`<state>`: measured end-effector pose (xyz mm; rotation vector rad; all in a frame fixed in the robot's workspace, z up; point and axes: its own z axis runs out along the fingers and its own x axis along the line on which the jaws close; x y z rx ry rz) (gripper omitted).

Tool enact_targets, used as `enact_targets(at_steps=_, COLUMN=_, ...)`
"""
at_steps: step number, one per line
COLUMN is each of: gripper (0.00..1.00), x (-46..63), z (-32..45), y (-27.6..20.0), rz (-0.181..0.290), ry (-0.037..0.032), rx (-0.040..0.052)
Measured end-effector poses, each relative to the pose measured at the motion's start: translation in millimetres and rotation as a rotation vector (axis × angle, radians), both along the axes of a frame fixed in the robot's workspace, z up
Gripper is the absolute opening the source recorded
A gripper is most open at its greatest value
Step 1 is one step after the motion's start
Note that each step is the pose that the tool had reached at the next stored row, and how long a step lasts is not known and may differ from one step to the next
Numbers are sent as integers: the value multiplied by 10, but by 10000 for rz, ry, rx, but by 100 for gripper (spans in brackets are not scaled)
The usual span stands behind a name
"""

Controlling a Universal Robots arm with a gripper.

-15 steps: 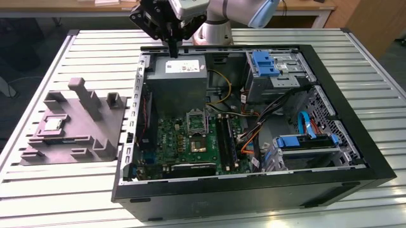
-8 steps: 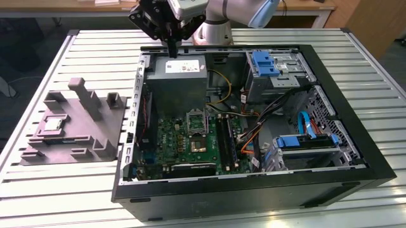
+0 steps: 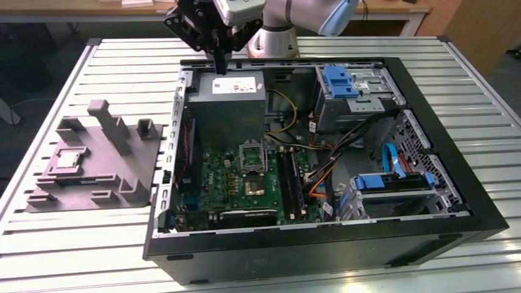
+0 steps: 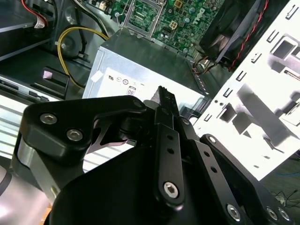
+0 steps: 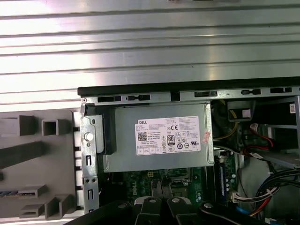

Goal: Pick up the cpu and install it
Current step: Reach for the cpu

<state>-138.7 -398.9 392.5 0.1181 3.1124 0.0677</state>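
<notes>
The cpu point(image 3: 67, 160), a small silvery square chip with a pale rim, lies in a recess of the grey holder block point(image 3: 97, 165) on the table, at the exterior view's left of the open computer case point(image 3: 326, 244). My gripper point(image 3: 221, 66) hangs over the far edge of the case, above the grey power supply box point(image 3: 230, 104), well away from the cpu. Its dark fingers point(image 4: 164, 101) are pressed together, shut with nothing between them. The dark metal-framed socket point(image 3: 252, 157) sits on the green motherboard point(image 3: 236, 183), below the power supply in the exterior view.
The case stands on a slatted aluminium table point(image 3: 122, 55). Inside are a blue-tabbed drive cage point(image 3: 350, 91), a second drive bay point(image 3: 391, 186) and loose cables point(image 3: 342, 159). The power supply box point(image 5: 159, 138) and part of the holder block point(image 5: 28, 154) appear beneath the gripper point(image 5: 161, 204) in the first wrist view.
</notes>
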Motion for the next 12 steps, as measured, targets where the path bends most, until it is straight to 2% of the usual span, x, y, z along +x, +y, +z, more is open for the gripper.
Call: enact_targets(at_steps=12, gripper=11, x=-33, z=-2, y=0, rz=1, ry=0, rx=-1)
